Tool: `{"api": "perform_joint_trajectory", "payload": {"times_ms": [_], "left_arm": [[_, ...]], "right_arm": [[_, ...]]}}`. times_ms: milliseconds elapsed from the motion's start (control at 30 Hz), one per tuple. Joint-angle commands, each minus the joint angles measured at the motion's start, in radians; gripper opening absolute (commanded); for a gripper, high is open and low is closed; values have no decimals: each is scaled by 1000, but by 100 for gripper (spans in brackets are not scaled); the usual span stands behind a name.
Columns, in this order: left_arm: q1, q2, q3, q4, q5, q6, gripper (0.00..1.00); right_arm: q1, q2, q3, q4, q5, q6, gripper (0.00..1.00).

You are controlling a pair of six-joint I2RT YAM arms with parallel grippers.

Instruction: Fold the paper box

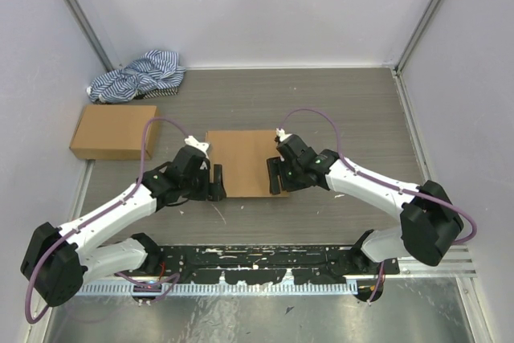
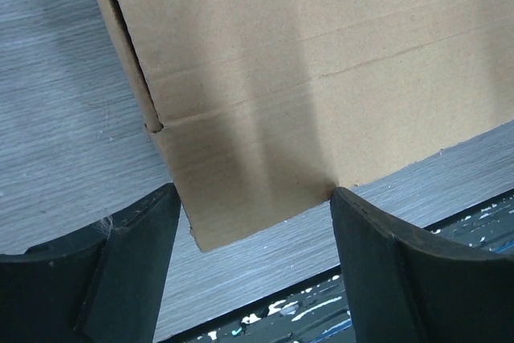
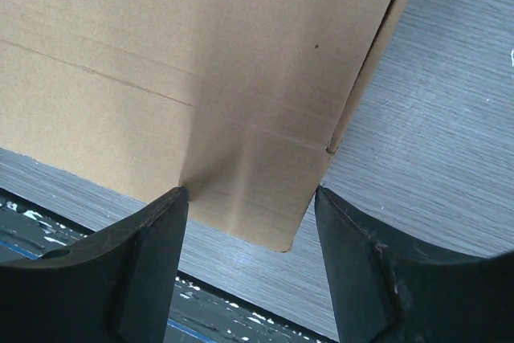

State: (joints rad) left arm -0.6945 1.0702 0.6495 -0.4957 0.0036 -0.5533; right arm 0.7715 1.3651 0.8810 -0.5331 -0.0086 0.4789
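Most folding looks done — the paper box point(image 1: 243, 162) lies closed and flat mid-way across the desk point(image 1: 337, 110), its near corners straddled by the left fingers point(image 2: 136, 271) and right fingers point(image 3: 377, 279), both spread wide and clamping nothing; the front flap point(image 2: 249, 190) probably needs tucking.

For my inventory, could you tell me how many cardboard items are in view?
2: the paper box in the middle, and a closed box at far left near the cloth.
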Motion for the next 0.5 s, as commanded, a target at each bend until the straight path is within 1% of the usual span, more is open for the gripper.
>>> {"api": "perform_joint_trajectory", "payload": {"times_ms": [0, 300, 467], "left_arm": [[-3, -11, 42, -16, 24, -35, 81], [-3, -34, 67, -69, 22, -40, 80], [-3, -37, 70, -66, 36, -47, 80]], "right_arm": [[7, -49, 48, -2, -23, 23, 69], [8, -64, 73, -32, -6, 30, 67], [8, -65, 74, -35, -17, 29, 67]]}}
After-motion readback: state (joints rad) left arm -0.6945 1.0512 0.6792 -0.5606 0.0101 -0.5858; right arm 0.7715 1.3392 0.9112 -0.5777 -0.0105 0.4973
